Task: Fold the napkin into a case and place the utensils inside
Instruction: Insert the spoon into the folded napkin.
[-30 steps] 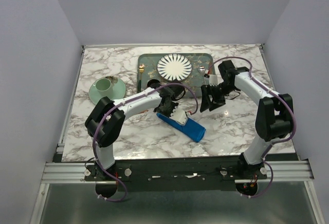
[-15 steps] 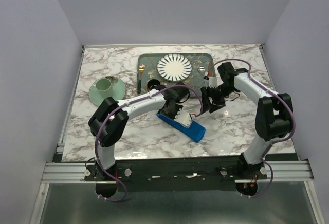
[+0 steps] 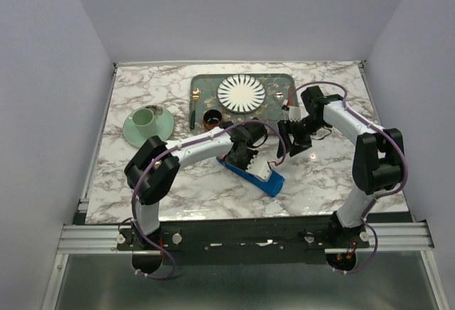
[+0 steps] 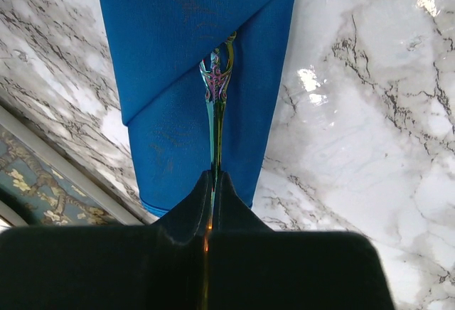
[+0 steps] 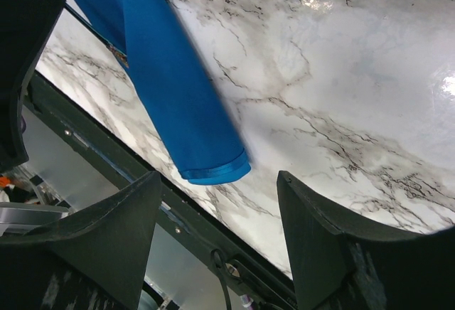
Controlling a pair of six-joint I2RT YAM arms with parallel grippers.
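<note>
At table centre: blue napkin case [image 3: 254, 175], narrow, lying diagonal on marble table [image 3: 142, 182]. Left gripper [image 4: 213, 180] clenched on thin iridescent utensil handle [image 4: 216, 104]; handle's far end tucked under case fold. Right gripper [image 5: 217, 189]: jaws spread, empty, near case.

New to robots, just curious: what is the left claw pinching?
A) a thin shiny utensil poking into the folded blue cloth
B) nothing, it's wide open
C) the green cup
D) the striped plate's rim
A: in the left wrist view the left gripper is shut on the thin utensil, whose far end goes under a fold of the blue cloth.
</note>
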